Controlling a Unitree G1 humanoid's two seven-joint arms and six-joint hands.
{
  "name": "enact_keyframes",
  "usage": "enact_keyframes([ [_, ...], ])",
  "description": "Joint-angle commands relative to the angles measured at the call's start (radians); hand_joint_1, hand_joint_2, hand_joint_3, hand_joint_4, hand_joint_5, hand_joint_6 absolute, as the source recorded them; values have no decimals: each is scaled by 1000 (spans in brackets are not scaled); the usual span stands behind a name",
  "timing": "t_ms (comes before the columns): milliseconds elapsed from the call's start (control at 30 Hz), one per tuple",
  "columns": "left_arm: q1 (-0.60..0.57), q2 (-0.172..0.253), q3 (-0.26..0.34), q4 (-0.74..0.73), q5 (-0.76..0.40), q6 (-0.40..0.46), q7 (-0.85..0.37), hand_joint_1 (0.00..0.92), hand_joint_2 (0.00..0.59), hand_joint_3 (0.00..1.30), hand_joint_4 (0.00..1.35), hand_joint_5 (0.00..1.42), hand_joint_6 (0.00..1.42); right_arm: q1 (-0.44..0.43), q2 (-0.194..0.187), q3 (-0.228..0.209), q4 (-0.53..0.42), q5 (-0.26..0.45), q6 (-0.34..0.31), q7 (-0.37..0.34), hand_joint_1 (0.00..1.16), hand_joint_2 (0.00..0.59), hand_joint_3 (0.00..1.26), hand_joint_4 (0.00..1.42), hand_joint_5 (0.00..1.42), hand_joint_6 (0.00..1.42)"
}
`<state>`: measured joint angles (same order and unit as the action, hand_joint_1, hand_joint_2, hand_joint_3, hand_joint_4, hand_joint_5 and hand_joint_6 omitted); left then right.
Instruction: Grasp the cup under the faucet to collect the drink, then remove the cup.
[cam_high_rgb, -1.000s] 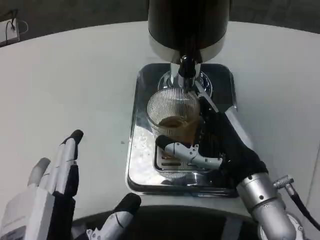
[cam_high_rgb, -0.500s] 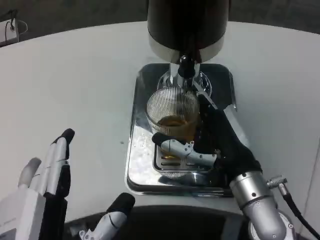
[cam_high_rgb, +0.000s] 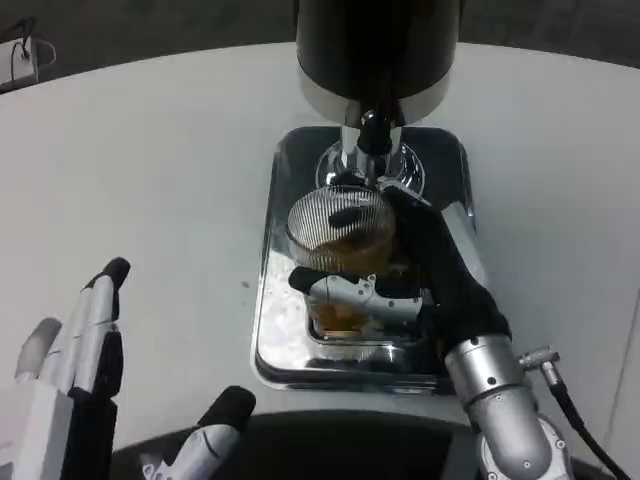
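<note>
The cup (cam_high_rgb: 338, 232) is the ribbed clear glass sitting over the shiny metal drip tray (cam_high_rgb: 275, 330), right below the black faucet (cam_high_rgb: 374, 135), and there's brownish drink in the bottom of it. Can't really tell if its base is actually touching the tray grate or held a bit off it.

Starting at the left edge: the left hand (cam_high_rgb: 75, 395) is down in the bottom-left corner over the white table (cam_high_rgb: 150, 180), nowhere near the tray. Fingers are stretched out straight and side by side, thumb sticking off toward the right, nothing in it, so it's just spread and empty.

There's a small white plug-looking thing with a cable (cam_high_rgb: 20, 55) way up at the top-left, past the table edge.

Middle of the shot is the tray with the cup on it, and above that the big dark drink dispenser (cam_high_rgb: 378, 50) with a silver band around its base, faucet poking down from it just behind the cup's rim.

Then to the right, the right hand (cam_high_rgb: 420, 285) comes in from the lower right and is wrapping around the cup. Thumb crosses the near side of the glass, dark fingers curl around the far right side, one fingertip at the rim. Still closing on the cup.
</note>
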<state>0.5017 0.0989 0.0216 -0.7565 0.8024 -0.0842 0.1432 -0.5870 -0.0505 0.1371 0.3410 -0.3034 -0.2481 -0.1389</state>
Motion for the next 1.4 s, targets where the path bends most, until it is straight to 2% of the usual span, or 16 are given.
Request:
enact_keyframes([
  [33,-4,0,5,-8,20,11,-17,0,147,0,0,63,0,8,8,-5,-7,-3,6,-22,1133,188,582,715,894,1335],
  [133,-13,1,5,-2,20,13,-18,0,147,0,0,62,0,15,6,-10,-22,0,-6,-27,1158,160,656,790,989,1419],
  [233,-20,3,5,6,17,12,-18,0,147,0,0,61,0,28,2,-12,-49,1,-18,-25,1162,132,717,854,1065,1424],
  [433,-30,2,-3,20,9,7,-14,0,147,0,0,61,0,81,-5,-12,-134,13,-28,-7,1162,130,770,917,1154,1424],
  [900,-53,7,-19,56,-7,-9,-5,0,147,0,0,61,0,275,-3,-5,-433,64,-5,81,1162,130,797,930,1181,1424],
  [1200,-61,13,-5,69,-21,-21,2,0,147,0,0,61,0,452,-42,-4,-635,145,-10,192,1162,129,799,942,1186,1424],
  [1400,-52,9,-12,53,11,-21,-4,0,140,0,0,44,0,516,-73,-49,-759,225,-3,240,1162,130,808,942,1186,1424],
])
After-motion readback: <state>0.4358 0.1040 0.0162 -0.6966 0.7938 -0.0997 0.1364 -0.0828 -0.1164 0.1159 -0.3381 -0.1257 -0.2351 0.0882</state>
